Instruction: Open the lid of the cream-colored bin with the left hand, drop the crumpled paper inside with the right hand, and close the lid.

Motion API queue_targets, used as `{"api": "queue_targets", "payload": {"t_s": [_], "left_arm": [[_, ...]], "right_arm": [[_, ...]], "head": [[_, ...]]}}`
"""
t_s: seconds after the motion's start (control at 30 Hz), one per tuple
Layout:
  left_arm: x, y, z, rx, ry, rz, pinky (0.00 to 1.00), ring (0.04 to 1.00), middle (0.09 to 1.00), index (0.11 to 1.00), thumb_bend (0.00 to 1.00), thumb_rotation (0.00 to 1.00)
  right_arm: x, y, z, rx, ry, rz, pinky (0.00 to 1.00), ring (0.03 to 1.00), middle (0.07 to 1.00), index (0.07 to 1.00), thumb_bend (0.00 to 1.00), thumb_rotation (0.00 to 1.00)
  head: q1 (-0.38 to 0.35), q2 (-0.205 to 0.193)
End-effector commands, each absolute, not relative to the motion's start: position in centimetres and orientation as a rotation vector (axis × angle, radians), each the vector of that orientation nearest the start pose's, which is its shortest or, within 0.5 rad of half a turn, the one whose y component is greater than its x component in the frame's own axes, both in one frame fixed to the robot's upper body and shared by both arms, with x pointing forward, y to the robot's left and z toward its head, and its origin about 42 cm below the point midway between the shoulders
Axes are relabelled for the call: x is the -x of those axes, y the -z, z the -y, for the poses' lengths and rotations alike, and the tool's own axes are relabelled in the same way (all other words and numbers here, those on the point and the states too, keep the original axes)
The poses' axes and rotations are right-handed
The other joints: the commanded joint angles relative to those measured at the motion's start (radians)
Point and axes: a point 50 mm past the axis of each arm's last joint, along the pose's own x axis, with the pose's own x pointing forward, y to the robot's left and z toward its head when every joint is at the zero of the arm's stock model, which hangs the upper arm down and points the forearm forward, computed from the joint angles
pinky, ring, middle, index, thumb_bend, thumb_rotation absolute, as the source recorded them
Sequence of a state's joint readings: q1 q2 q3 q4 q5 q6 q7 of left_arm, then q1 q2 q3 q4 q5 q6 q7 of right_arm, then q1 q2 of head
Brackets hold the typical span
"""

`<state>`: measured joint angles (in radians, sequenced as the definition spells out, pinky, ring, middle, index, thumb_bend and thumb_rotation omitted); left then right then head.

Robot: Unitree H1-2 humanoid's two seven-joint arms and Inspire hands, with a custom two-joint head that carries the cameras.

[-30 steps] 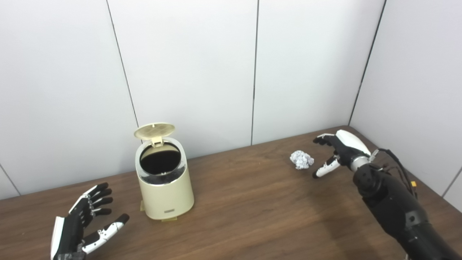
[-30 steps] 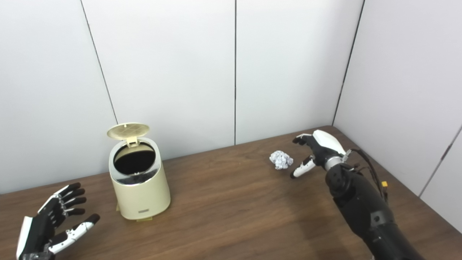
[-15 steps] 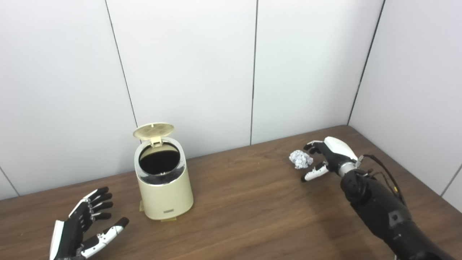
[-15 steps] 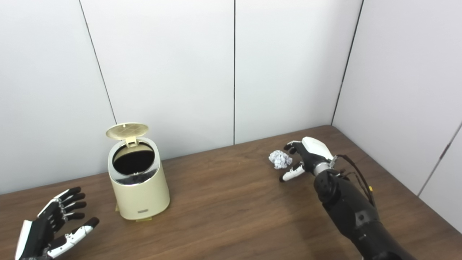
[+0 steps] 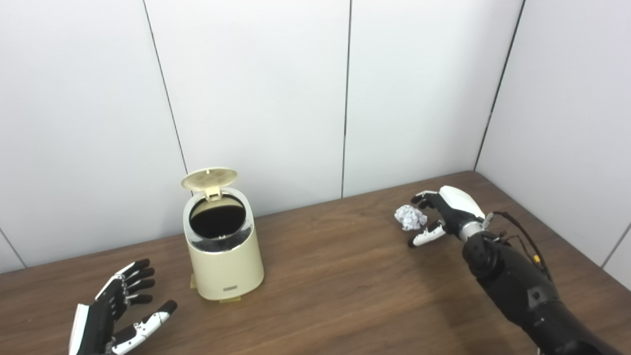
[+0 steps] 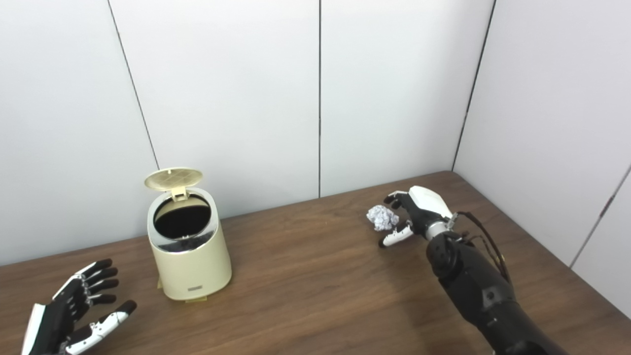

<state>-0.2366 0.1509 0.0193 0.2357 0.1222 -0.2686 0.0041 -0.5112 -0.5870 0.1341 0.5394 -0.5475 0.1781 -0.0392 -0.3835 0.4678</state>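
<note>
Against white wall panels (image 5: 256, 88), the brown wooden bench (image 5: 335, 291) carries the cream-colored bin (image 5: 224, 256), lid (image 5: 209, 178) raised. Right hand (image 5: 446, 212) cups, fingers spread, around the crumpled paper (image 5: 410, 217), not gripping. Left hand (image 5: 111, 318) rests empty, fingers apart.

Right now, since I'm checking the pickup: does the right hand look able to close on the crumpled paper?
Probably yes: the right hand is open right beside the crumpled paper, fingers above and thumb below, nothing between them.
</note>
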Motion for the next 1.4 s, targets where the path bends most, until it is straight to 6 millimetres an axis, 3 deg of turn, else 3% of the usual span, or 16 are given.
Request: {"api": "queue_targets", "payload": {"t_s": [0.0,0.13,0.2,0.23,0.33,0.6,0.8,1.0,1.13,1.37], "left_arm": [[-35.3,-12.3,-25.2,-0.265,0.027,0.266,0.62,0.723,0.764,0.822,0.68,0.09],[-35.2,-12.3,-25.2,-0.267,0.025,0.261,0.62,0.718,0.761,0.82,0.68,0.09],[-35.2,-12.3,-25.3,-0.261,0.026,0.26,0.63,0.725,0.763,0.822,0.68,0.09],[-35.2,-12.2,-25.3,-0.258,0.027,0.259,0.64,0.725,0.764,0.822,0.68,0.09],[-35.1,-12.3,-25.3,-0.266,0.028,0.258,0.63,0.726,0.766,0.822,0.68,0.11],[-35.0,-12.1,-25.3,-0.261,0.034,0.26,0.63,0.732,0.77,0.825,0.67,0.09],[-34.9,-12.1,-25.2,-0.268,0.035,0.258,0.62,0.724,0.765,0.816,0.68,0.09],[-35.0,-11.9,-25.1,-0.268,0.04,0.259,0.63,0.729,0.768,0.818,0.67,0.08],[-35.0,-11.9,-24.8,-0.269,0.045,0.255,0.62,0.728,0.766,0.818,0.67,0.08],[-34.9,-11.7,-24.1,-0.267,0.052,0.259,0.62,0.721,0.761,0.818,0.68,0.12]], "right_arm": [[-44.6,-20.1,41.0,1.164,0.17,-0.129,0.78,0.75,0.705,0.736,0.82,0.17],[-44.5,-20.4,40.7,1.173,0.148,-0.14,0.8,0.702,0.66,0.666,0.76,0.09],[-44.4,-20.3,40.7,1.202,0.138,-0.128,0.8,0.699,0.625,0.528,0.57,0.12],[-44.4,-20.4,40.6,1.214,0.133,-0.119,0.79,0.685,0.604,0.509,0.54,0.13],[-44.2,-20.3,40.7,1.222,0.12,-0.106,0.75,0.627,0.507,0.487,0.53,0.01],[-44.1,-19.9,40.9,1.216,0.117,-0.098,0.77,0.618,0.494,0.485,0.53,0.0],[-43.8,-20.5,40.9,1.237,0.127,-0.054,0.87,0.637,0.487,0.492,0.53,0.0],[-43.5,-22.9,39.2,1.25,0.134,0.073,0.93,0.69,0.487,0.489,0.53,0.0],[-42.9,-25.4,36.1,1.236,0.104,0.167,0.99,0.76,0.499,0.479,0.53,0.0],[-41.4,-28.2,31.5,1.161,0.066,0.28,1.0,0.796,0.492,0.484,0.53,0.0]], "head": [[0.002,0.002],[0.004,0.006],[0.007,0.009],[0.007,0.009],[0.01,0.013],[0.016,0.021],[0.028,0.024],[0.038,0.024],[0.051,0.023],[0.103,0.023]]}}
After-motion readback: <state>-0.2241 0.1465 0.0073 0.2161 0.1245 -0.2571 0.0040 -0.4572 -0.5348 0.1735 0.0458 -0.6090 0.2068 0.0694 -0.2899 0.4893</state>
